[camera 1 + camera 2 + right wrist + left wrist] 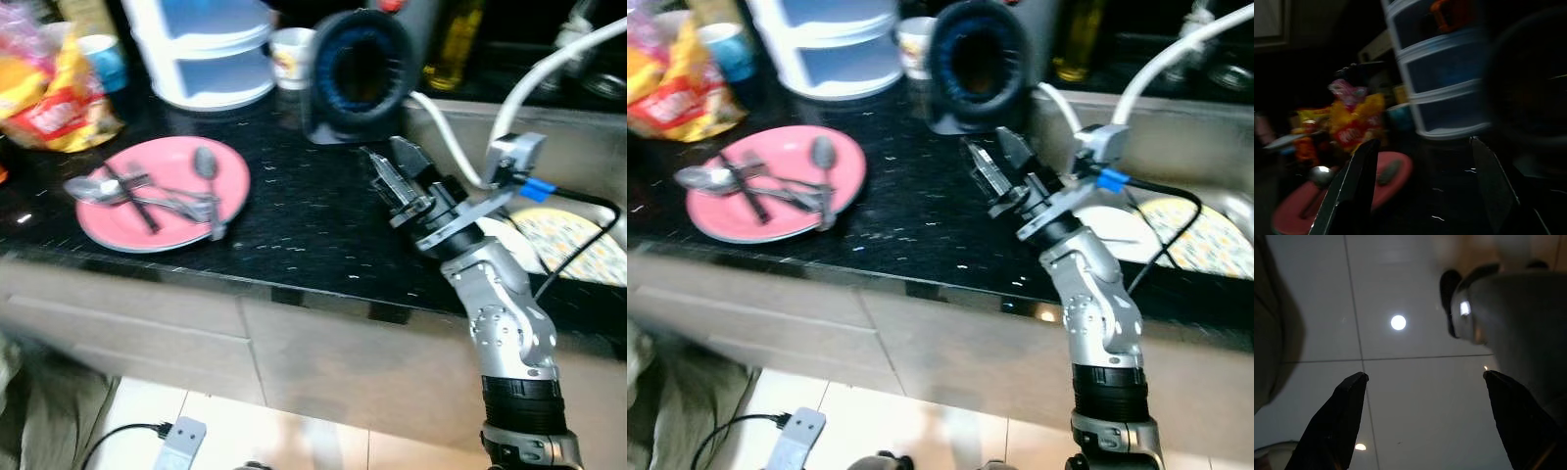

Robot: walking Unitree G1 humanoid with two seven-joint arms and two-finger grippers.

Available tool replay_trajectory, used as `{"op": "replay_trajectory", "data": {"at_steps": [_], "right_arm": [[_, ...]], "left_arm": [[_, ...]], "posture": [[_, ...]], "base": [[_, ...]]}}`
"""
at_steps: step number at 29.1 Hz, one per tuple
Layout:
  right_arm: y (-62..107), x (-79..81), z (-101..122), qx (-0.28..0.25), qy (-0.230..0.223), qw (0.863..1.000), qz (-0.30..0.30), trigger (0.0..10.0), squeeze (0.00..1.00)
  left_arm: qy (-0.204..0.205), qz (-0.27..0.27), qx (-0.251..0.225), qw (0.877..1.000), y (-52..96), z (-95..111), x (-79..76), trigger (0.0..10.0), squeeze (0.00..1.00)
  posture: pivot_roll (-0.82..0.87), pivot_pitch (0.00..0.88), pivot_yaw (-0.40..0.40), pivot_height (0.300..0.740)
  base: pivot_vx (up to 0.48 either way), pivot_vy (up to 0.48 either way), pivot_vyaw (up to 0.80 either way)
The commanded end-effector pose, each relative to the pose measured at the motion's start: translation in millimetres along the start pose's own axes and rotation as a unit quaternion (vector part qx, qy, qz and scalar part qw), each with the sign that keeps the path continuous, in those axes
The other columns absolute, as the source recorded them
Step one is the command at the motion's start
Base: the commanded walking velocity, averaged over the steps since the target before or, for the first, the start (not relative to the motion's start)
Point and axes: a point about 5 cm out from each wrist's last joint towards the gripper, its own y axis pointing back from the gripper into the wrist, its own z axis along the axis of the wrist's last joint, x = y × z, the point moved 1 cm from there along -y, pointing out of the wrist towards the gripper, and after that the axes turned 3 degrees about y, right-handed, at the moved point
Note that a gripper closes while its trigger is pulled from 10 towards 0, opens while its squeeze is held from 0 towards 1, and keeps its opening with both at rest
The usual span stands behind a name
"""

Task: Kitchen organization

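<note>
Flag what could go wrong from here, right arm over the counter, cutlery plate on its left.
1. The right end effector hangs open just above the black stone counter, close to the dark round open-mouthed container; swinging toward the pink round plate could clip it.
2. The metal spoons lie loose and overlapping on that plate; a two-finger pinch may scatter them.

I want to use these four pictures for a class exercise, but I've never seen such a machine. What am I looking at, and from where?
A humanoid robot stands at a black kitchen counter. The two top pictures come from cameras in its head. Its right tool, two black fingers, hovers open above the counter and holds nothing. A pink plate carries spoons and other cutlery. Behind stand snack bags and white drawers. The lower pictures come from wrist cameras: the left tool hangs open over floor tiles.
</note>
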Motion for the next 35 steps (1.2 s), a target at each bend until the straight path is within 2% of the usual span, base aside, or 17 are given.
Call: {"op": "replay_trajectory", "data": {"at_steps": [1,2,9,11,14,17,27,29,30,31,35], "right_arm": [[4.1,-7.1,0,0.003,0.005,1.0,-0.02,10.0,0.0],[4.3,-8.7,-2,0.007,0.006,1.0,-0.026,10.0,0.0],[3.8,-8.6,-4,0.009,0.005,0.999,-0.031,10.0,0.0],[3.0,-9.0,-4,0.01,0.006,0.999,-0.033,10.0,0.0],[1.9,-10.2,-4,0.013,0.009,0.999,-0.035,10.0,0.0],[1.3,-10.6,-4,0.015,0.01,0.999,-0.033,10.0,0.0],[-2.2,-6.5,-6,0.018,0.008,1.0,-0.013,10.0,0.0],[-1.2,-5.1,-6,0.019,0.007,1.0,0.0,10.0,0.0],[-0.7,-5.6,-5,0.019,0.007,1.0,0.006,10.0,0.0],[-0.7,-5.6,-5,0.019,0.007,1.0,0.006,10.0,0.0],[-1.3,-6.5,-3,0.018,0.009,1.0,0.02,10.0,0.0]], "left_arm": [[-0.01,-0.002,-0.005,1.0,0.2,1,0.7,10.0,0.0],[-0.012,0.003,-0.025,1.0,0.2,12,5.2,10.0,0.0],[-0.011,0.004,-0.055,0.998,-1.1,31,6.9,10.0,0.0],[-0.004,-0.003,-0.067,0.998,-1.4,37,5.5,10.0,0.0],[-0.015,-0.031,-0.11,0.993,-1.5,59,-0.3,10.0,0.0],[-0.024,-0.039,-0.136,0.99,-0.2,72,-0.2,10.0,0.0],[-0.059,-0.1,-0.184,0.976,7.0,88,-0.3,10.0,0.0],[-0.085,-0.138,-0.202,0.966,11.7,92,-1.5,10.0,0.0],[-0.115,-0.19,-0.211,0.952,17.3,93,-6.6,10.0,0.0],[-0.115,-0.19,-0.211,0.952,17.3,93,-6.6,10.0,0.0],[-0.201,-0.321,-0.214,0.9,39.3,91,-21.1,10.0,0.0]], "posture": [[0.04,0.106,0.019,0.74],[0.04,0.107,0.018,0.74],[0.04,0.098,0.018,0.74],[0.04,0.097,0.018,0.74],[0.04,0.095,0.014,0.74],[0.05,0.094,0.009,0.74],[0.06,0.097,0.004,0.74],[0.06,0.098,0.004,0.74],[0.07,0.102,0.001,0.74],[0.07,0.102,0.001,0.74],[0.08,0.103,-0.005,0.74]], "base": [[0.0,0.0,0.0],[0.0,0.0,0.0],[0.0,-0.455,0.0],[0.0,0.0,0.0],[0.0,0.0,0.0],[0.0,0.0,0.0],[0.0,0.0,0.0],[0.0,0.0,0.0],[0.0,0.0,0.0],[0.0,0.0,0.0],[0.0,0.0,0.0]]}}
